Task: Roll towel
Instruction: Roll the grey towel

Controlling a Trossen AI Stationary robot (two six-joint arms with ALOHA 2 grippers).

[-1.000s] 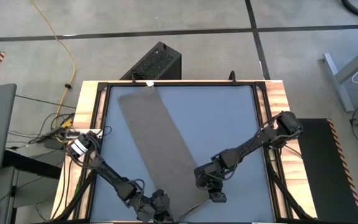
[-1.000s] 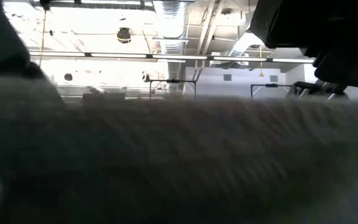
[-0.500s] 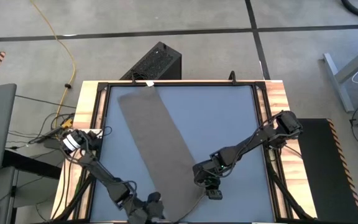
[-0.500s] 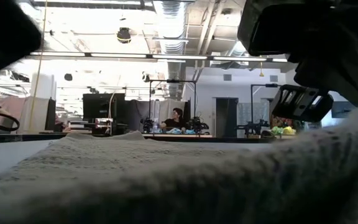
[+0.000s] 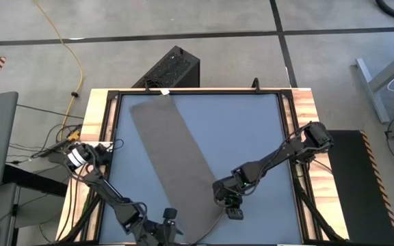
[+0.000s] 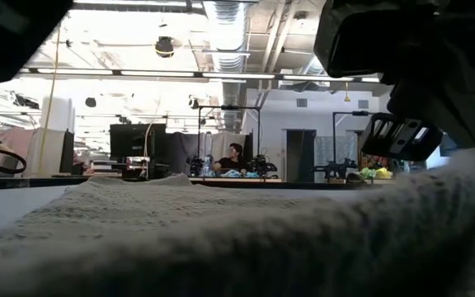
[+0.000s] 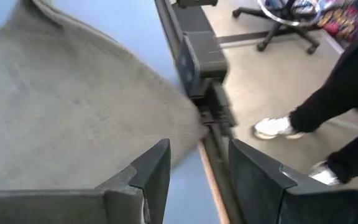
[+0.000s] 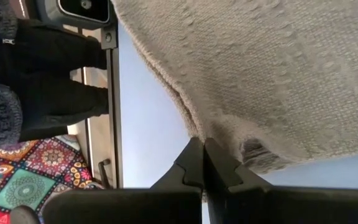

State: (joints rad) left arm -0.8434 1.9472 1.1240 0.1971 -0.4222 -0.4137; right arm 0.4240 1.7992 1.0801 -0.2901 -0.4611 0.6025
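Towel (image 5: pixel 176 164) lies flat on the blue table (image 5: pixel 245 130) as a long narrow strip; long axis runs on a diagonal from the far left corner, where a small white tag (image 5: pixel 163 91) sits at the far short edge, down toward the near edge at mid-table; near end is slightly rumpled and lifted at its right corner.

Right gripper (image 5: pixel 232 211) sits at that near right corner; in the right wrist view its fingers (image 8: pixel 194 163) are pressed together and the hem meets their tips; clamped on the towel corner, by the look of it.

Left gripper (image 5: pixel 168 225) is at the near left corner, just beside the cloth; left wrist view shows its fingers (image 7: pixel 151 174) apart with nothing between them; towel lies just ahead of them, table frame (image 7: pixel 204 81) beyond; a person's legs and shoes show on the floor past the table.

Handling, as judgement: woven, soft, limp, light; it will sag and fold wherever unsupported, will not slip much on itself; not fragile. Best hold is the two near corners of the short edge, pinched at the hem, so the roll starts square to the long axis and travels toward the tag end; uneven corner grips would likely skew the roll into a cone.
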